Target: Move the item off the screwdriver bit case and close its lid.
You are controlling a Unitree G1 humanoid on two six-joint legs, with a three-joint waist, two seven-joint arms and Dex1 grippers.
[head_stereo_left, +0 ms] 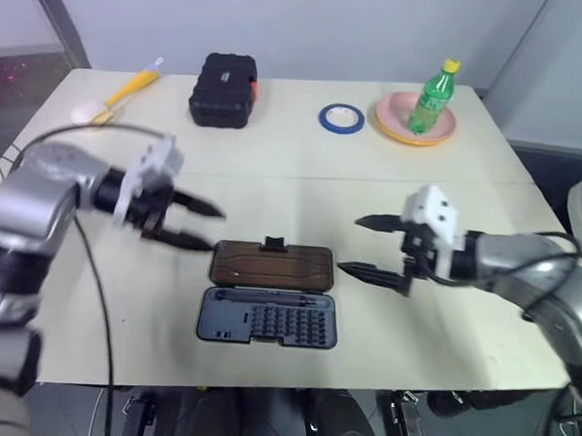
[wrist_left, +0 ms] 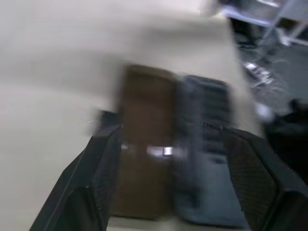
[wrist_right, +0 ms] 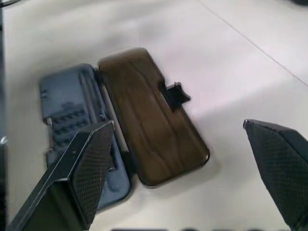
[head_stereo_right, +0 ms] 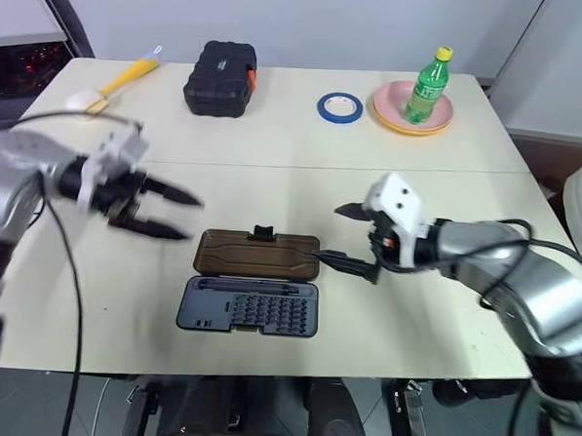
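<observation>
The screwdriver bit case (head_stereo_left: 268, 319) lies open flat near the table's front edge, its dark grey-blue tray of bits nearest me. Its lid (head_stereo_left: 271, 265), smoky brown with a black latch tab (head_stereo_left: 273, 243) on its far edge, lies flat on the table beyond the tray. The item, a black wire rack, is partly in view at the table's left edge, behind my left arm. My left gripper (head_stereo_left: 213, 228) hovers just left of the lid, open and holding nothing, pointing right. My right gripper (head_stereo_left: 351, 245) hovers just right of the lid, open wide and holding nothing, pointing left. The right wrist view looks down on the lid (wrist_right: 149, 115) and tray (wrist_right: 72, 110).
At the back of the table stand a chunky black box with an orange side (head_stereo_left: 223, 89), a blue tape roll (head_stereo_left: 341, 118) and a pink plate (head_stereo_left: 389, 118) holding a green bottle (head_stereo_left: 434, 97). A yellow-handled brush (head_stereo_left: 122, 94) lies at the back left.
</observation>
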